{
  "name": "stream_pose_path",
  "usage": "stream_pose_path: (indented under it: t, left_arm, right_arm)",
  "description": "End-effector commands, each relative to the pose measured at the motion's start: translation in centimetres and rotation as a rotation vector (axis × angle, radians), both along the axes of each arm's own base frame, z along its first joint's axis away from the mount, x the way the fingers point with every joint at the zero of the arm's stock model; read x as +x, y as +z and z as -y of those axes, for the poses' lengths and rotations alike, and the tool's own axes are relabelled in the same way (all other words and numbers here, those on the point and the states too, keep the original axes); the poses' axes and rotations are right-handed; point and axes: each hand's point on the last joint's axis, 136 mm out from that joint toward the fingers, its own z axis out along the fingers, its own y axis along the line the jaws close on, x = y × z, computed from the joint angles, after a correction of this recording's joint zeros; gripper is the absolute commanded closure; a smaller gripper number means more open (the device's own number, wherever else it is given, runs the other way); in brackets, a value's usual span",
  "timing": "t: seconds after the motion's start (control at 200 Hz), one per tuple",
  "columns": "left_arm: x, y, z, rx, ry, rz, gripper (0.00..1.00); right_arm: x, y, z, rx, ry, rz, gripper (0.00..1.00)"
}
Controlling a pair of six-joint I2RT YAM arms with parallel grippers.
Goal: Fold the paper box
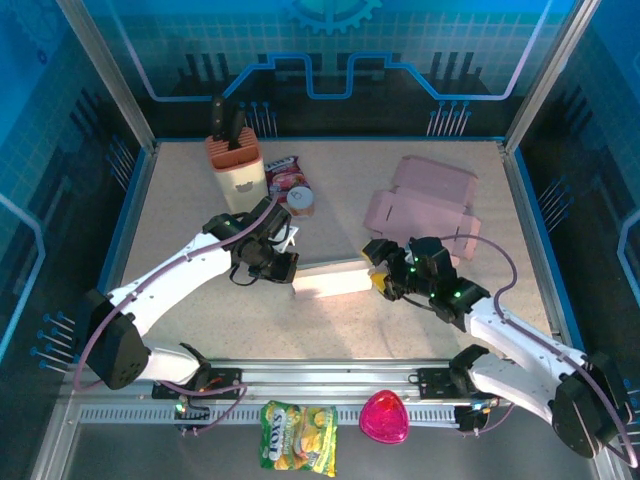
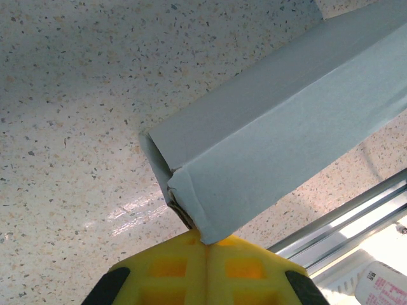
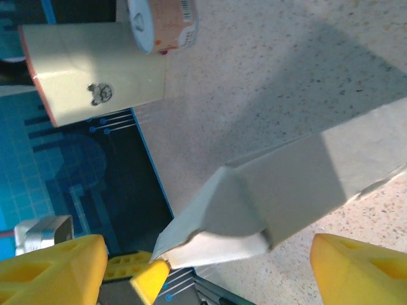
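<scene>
The paper box [image 1: 333, 280] is held up as a long pale folded tube above the middle of the table. My left gripper [image 1: 287, 266] is at its left end, shut. In the left wrist view the yellow fingertips [image 2: 206, 244] meet, and the box's [image 2: 273, 146] end corner rests against them. My right gripper [image 1: 384, 277] is at the box's right end. In the right wrist view its fingers [image 3: 57, 270] stand wide open, and the box [image 3: 299, 184] with a loose pointed end flap [image 3: 210, 244] lies beyond the gap, untouched by either finger.
A flat unfolded pink box lies at the back right. A knife block [image 1: 235, 165], a snack packet [image 1: 283, 172] and a can [image 1: 301, 200] stand at the back left. A chip bag [image 1: 298, 438] and a pink object [image 1: 384, 418] sit below the rail.
</scene>
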Motion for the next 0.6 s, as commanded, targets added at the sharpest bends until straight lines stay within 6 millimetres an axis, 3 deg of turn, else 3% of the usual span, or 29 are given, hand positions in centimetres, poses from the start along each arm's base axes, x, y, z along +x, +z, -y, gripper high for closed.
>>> stream_pose_path:
  t: [0.0,0.29,0.41,0.52,0.595]
  left_arm:
    - [-0.8,-0.6,-0.2,0.012,0.008,-0.017,1.00]
    - [-0.7,-0.2,0.1,-0.001,0.008,0.004,1.00]
    - [-0.4,1.5,0.3,-0.044,0.035,0.052,0.65]
    - [-0.2,3.6,0.6,-0.124,0.074,0.115,0.52]
    - [0.1,4.6,0.7,-0.171,0.113,0.150,0.50]
  right_arm:
    - [0.6,-0.4,0.0,0.059,-0.023,-0.023,0.21]
    - [0.7,-1.6,0.2,0.056,-0.038,-0.042,0.38]
    - [0.7,-1.9,0.4,0.050,-0.045,-0.049,0.42]
    - [0.6,-2.2,0.4,0.045,-0.045,-0.056,0.44]
    - [0.7,-2.4,0.4,0.044,-0.045,-0.058,0.46]
